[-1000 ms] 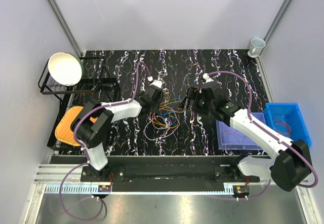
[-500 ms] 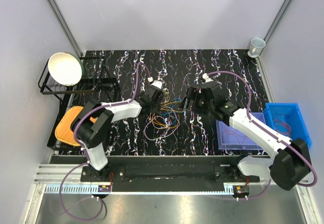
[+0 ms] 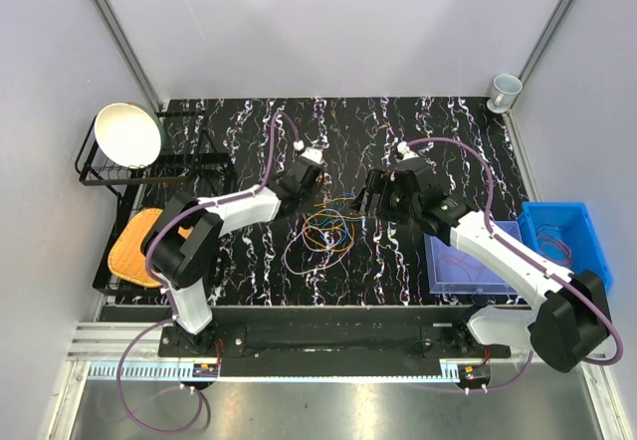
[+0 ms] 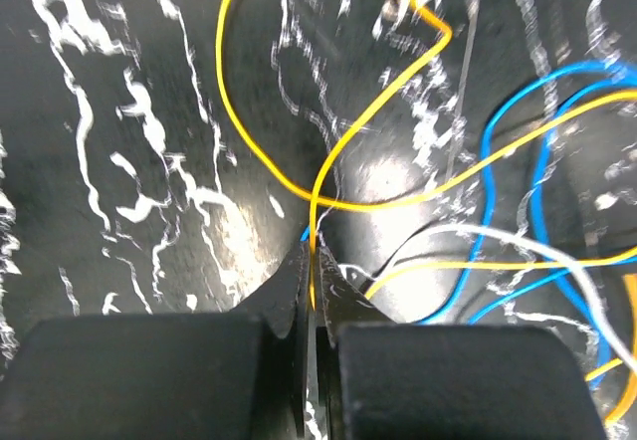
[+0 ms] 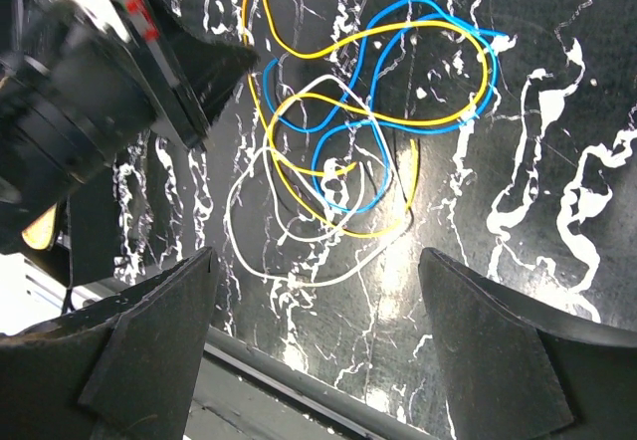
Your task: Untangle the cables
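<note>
The cables [image 3: 324,231] lie as a loose bunch of thin orange, yellow, blue and white loops on the black marbled table between the two arms. My left gripper [image 3: 310,197] is at the bunch's far left edge. In the left wrist view its jaws [image 4: 313,266] are shut on one yellow wire [image 4: 328,92], which loops away over the table beside blue wires [image 4: 537,161]. My right gripper [image 5: 318,360] is open and empty. It hovers just right of the bunch [image 5: 368,121], which lies beyond its fingertips. My left gripper also shows in the right wrist view [image 5: 189,72].
A dish rack with a white bowl [image 3: 127,133] and an orange mat [image 3: 134,241] stand at the left. A clear tray [image 3: 473,261] and a blue bin [image 3: 562,236] sit at the right. A cup [image 3: 505,89] is at the far right corner.
My left gripper has moved a little away from the bases with the yellow wire in it, and the bunch has shifted and spread. The right arm has barely moved.
</note>
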